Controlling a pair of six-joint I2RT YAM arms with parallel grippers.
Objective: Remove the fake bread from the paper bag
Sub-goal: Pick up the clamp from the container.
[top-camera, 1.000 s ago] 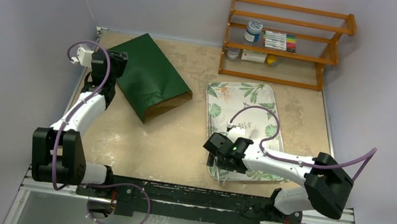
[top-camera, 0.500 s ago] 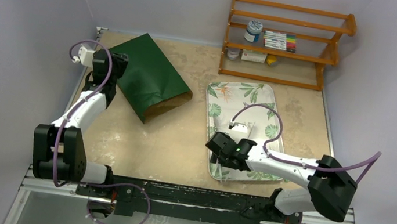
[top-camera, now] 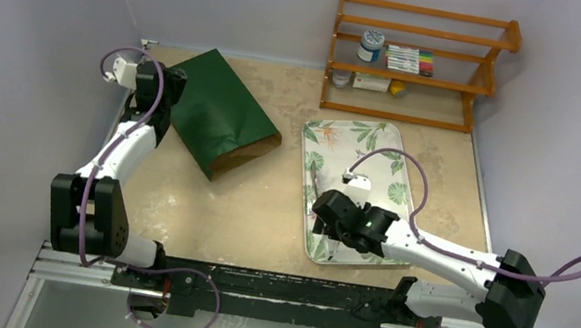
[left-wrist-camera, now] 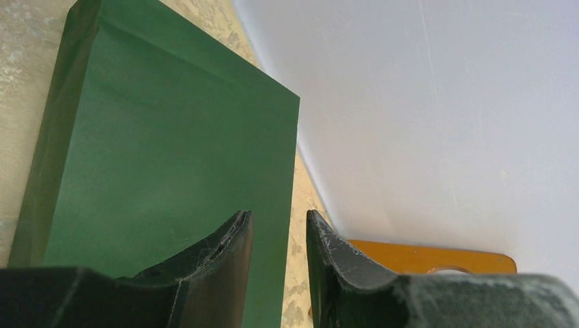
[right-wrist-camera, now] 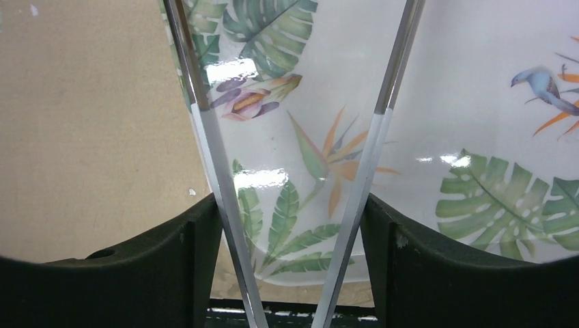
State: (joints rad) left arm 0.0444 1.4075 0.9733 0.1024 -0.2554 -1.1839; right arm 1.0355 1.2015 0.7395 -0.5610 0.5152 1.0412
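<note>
The dark green paper bag (top-camera: 221, 111) lies flat at the back left of the table, its brown mouth facing the middle. The fake bread is hidden. My left gripper (top-camera: 170, 83) hovers at the bag's back-left edge. In the left wrist view the left gripper (left-wrist-camera: 278, 219) is open by a narrow gap, with nothing between the fingers and the paper bag (left-wrist-camera: 157, 157) below. My right gripper (top-camera: 327, 233) sits over the tray's near left corner. In the right wrist view the right gripper (right-wrist-camera: 290, 212) is partly open around metal tongs (right-wrist-camera: 205, 130), a finger beside each arm.
A leaf-patterned tray (top-camera: 385, 134) lies right of centre; its glossy surface (right-wrist-camera: 464, 102) fills the right wrist view. A wooden shelf (top-camera: 417, 62) with a jar, markers and small boxes stands at the back right. Walls close in at the left and back.
The right arm has risen a little, its gripper narrowing onto the tongs over the tray's near corner. The left gripper shifted slightly back-left. The bag has not moved.
</note>
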